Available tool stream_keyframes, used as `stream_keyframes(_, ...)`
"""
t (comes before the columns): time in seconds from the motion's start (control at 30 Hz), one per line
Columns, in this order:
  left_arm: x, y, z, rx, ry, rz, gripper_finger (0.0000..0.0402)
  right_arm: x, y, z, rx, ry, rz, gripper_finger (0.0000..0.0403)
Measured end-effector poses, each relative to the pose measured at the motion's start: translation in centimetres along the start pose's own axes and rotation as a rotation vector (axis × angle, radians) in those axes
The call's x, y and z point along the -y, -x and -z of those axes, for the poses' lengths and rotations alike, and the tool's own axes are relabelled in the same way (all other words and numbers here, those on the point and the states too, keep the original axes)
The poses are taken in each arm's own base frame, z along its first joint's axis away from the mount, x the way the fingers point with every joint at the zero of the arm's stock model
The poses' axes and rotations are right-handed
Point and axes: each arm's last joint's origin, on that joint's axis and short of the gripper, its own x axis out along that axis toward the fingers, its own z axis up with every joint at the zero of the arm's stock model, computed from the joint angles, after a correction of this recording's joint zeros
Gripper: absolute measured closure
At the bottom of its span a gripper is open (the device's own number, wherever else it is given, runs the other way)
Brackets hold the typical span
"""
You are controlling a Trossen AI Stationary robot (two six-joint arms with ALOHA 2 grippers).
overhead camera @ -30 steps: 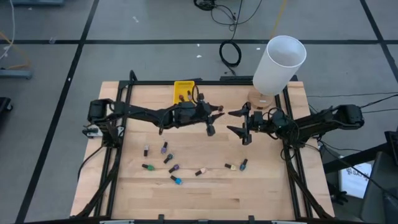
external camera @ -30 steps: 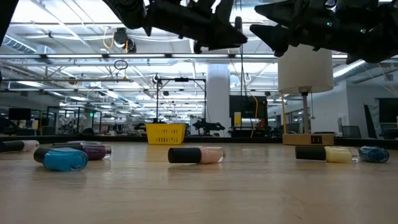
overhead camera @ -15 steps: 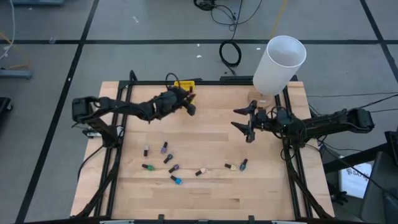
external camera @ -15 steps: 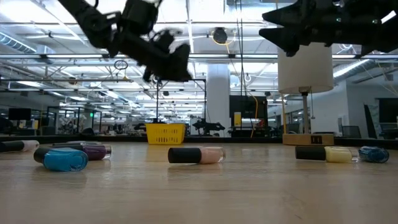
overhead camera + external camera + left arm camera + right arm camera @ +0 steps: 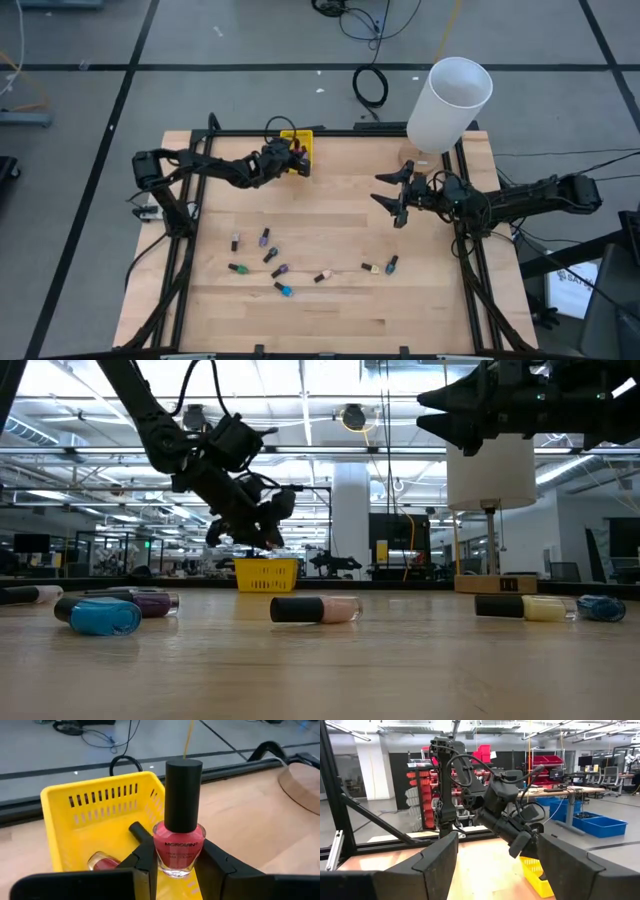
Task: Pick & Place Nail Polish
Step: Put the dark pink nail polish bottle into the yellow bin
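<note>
Hovering over the small yellow slatted plastic bin (image 5: 95, 815), the left gripper (image 5: 177, 865) pinches a pink-red black-capped nail polish bottle (image 5: 179, 840); next, I'd say, release it inside

A wooden table (image 5: 330, 300) with a black frame along its edges occupies the middle of the floor. A small yellow slotted bin (image 5: 297, 141) sits at the table's far edge, left of centre; it is also visible in the left wrist view (image 5: 90, 805). A tall white cylinder (image 5: 449, 103) stands on a round wooden base (image 5: 415, 160) at the far right corner. A coiled black cable (image 5: 370, 86) lies on the grey floor beyond the table. Black tape lines (image 5: 120, 95) cross the floor.
</note>
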Motion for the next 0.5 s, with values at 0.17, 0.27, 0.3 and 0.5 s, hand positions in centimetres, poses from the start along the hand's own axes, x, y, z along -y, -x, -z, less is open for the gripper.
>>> stream_keyframes(0.17, 0.02, 0.03, 0.1, -0.007, -0.008, 0.0, 0.031, 0.0, 0.0, 0.04, -0.004, 0.001, 0.0, 0.0145)
stream_keyframes(0.27, 0.02, 0.03, 0.11, -0.007, 0.004, 0.0, 0.0309, 0.0, 0.0, 0.05, -0.005, -0.001, 0.0, 0.0145)
stream_keyframes(0.3, 0.02, 0.03, 0.12, -0.009, 0.007, -0.001, 0.0306, 0.0, 0.0, 0.05, -0.005, -0.001, 0.0, 0.0145)
stream_keyframes(0.5, -0.02, 0.03, 0.19, -0.016, 0.002, -0.004, 0.0248, 0.0, 0.0, 0.07, -0.007, -0.001, 0.0, 0.0145)
